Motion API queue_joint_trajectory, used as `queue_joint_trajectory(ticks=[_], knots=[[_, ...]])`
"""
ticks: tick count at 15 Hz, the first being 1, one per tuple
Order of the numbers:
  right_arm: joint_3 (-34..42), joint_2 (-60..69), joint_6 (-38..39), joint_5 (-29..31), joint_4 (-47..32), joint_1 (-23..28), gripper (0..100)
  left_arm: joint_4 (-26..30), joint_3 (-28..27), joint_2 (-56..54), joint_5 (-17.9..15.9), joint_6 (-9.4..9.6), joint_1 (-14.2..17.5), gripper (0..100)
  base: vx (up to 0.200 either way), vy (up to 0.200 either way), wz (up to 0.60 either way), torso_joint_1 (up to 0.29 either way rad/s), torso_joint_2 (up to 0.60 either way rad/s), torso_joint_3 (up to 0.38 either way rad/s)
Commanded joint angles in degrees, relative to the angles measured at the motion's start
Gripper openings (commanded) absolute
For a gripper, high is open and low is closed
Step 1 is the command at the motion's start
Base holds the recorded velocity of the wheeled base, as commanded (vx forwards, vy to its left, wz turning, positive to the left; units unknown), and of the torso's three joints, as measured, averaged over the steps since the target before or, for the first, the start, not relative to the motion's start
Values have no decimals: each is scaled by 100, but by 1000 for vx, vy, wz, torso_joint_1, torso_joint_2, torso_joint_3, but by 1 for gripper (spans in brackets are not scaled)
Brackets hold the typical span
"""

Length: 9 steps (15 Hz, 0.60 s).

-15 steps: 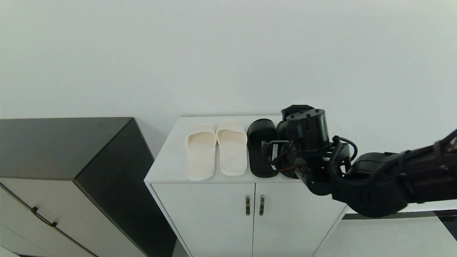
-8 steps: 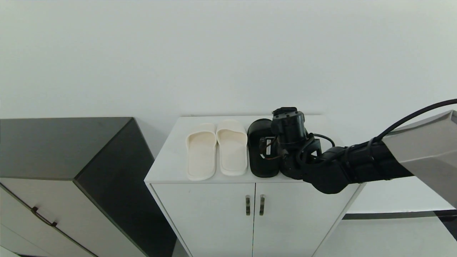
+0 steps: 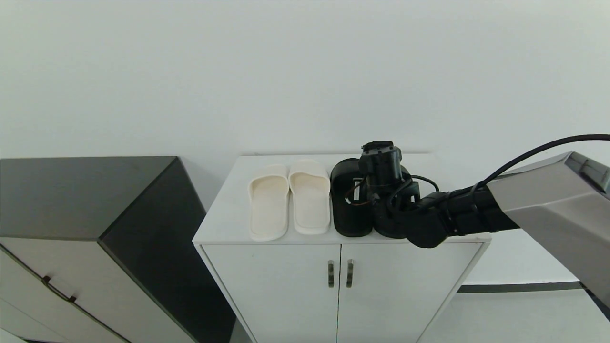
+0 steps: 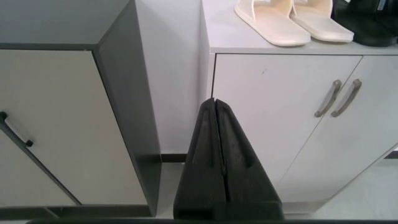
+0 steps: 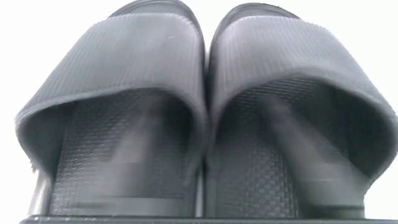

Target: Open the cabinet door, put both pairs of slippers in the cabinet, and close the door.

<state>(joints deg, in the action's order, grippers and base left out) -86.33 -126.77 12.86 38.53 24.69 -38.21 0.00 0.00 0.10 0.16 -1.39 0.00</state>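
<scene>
On top of the white cabinet point(image 3: 220, 224) two pairs of slippers lie side by side, toes to the wall. The cream slippers point(image 3: 269, 202) are smooth and matte, with a wide rounded strap and a thick sole. Just beside them, on the robot's right, are the black slippers point(image 3: 350, 209). The right wrist view shows them very close: each strap has fine ribs and arches over a footbed with a small pressed grid pattern, and the two straps touch each other.

Over the right black slipper hangs the right gripper point(image 3: 367, 197), partly covering it; I cannot tell if it is open or closed. The left gripper point(image 4: 215, 112) is low in front of the cabinet, with its black fingers pressed flat together and nothing between them.

Both cabinet doors are closed, and their two slim metal handles point(image 3: 339, 273) stand upright next to the middle seam. To the left stands a lower grey cabinet point(image 3: 71, 200) with a dark top and a dark bar handle point(image 3: 58, 289).
</scene>
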Motion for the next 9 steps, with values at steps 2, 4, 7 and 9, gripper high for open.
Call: queue_joint_trajectory(ticks=[2, 4, 7, 9], knots=[[-24, -6, -12, 5, 10, 24, 0, 0, 0, -1, 2, -2, 0, 0, 0, 0, 0, 0, 0, 0], [-15, 38, -12, 14, 19, 24, 0, 0, 0, -1, 2, -2, 0, 0, 0, 0, 0, 0, 0, 0], [319, 495, -117, 14, 19, 6, 0, 0, 0, -1, 2, -2, 0, 0, 0, 0, 0, 0, 0, 0], [864, 1093, -302, -101, 27, -55, 0, 0, 0, -1, 2, 7, 0, 0, 0, 0, 0, 0, 0, 0]])
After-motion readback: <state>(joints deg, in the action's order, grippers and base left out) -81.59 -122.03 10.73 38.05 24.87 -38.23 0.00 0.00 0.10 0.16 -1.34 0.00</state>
